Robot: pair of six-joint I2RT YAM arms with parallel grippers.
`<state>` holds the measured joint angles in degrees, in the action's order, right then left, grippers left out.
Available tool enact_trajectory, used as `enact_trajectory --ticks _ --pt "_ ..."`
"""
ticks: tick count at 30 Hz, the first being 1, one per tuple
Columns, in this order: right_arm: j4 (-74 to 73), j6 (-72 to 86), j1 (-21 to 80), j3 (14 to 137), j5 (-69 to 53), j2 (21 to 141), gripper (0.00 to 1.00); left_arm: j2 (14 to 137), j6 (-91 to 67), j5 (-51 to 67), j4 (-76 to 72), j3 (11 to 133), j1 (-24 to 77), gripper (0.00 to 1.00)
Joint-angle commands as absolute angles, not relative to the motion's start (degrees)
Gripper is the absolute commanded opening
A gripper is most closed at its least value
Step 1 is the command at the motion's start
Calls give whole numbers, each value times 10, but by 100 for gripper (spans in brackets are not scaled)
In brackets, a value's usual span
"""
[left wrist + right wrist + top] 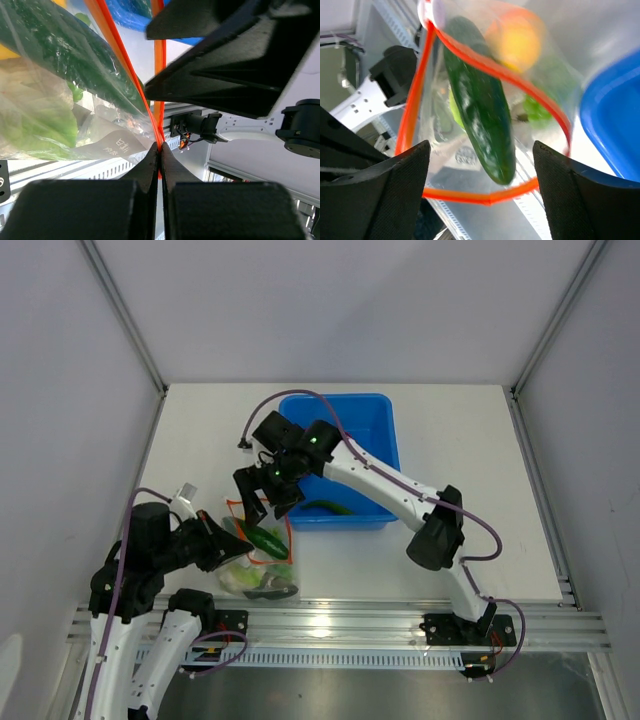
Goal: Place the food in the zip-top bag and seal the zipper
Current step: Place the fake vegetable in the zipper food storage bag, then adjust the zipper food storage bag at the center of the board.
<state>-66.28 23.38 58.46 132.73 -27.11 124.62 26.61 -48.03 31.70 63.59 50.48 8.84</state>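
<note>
Now | zip-top bag [412, 100]: clear, mouth open | green cucumber [482, 115] in mouth

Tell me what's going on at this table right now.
The left gripper is shut on the zipper at one edge of the zip-top bag, holding its mouth open. The right gripper hangs open right over that mouth, touching nothing. A dark green cucumber lies in the opening, with a yellow-orange piece already inside. One green piece is left in the blue bin. The bag is not sealed yet.

Clear zip-top bag [262, 565], orange-red zipper [470, 196] open in a loop, dark green cucumber [480, 125] aslant inside.
</note>
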Motion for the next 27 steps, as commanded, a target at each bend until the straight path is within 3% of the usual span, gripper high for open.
enact_trajectory --ticks 1,6,14,17,21,23,24,27 --pt "-674 214 576 1311 -220 1173 83 268 -480 329 630 511 84 0" --pt "-680 193 562 1263 -183 1146 68 272 -480 330 628 512 84 1" --pt "-665 168 565 1188 -159 1136 59 276 -477 334 628 513 84 0" --pt "-631 168 567 1159 -189 1137 49 276 -476 333 629 514 84 1" --pt "-613 167 572 1164 -212 1156 23 275 -475 332 629 512 84 0" --pt "-616 161 573 1175 -213 1170 16 273 -475 331 629 511 84 1" --pt "-623 159 573 1192 -212 1173 7 272 -475 330 630 511 84 1" --pt "-632 149 574 1227 -197 1172 0 270 -475 327 628 512 84 0"
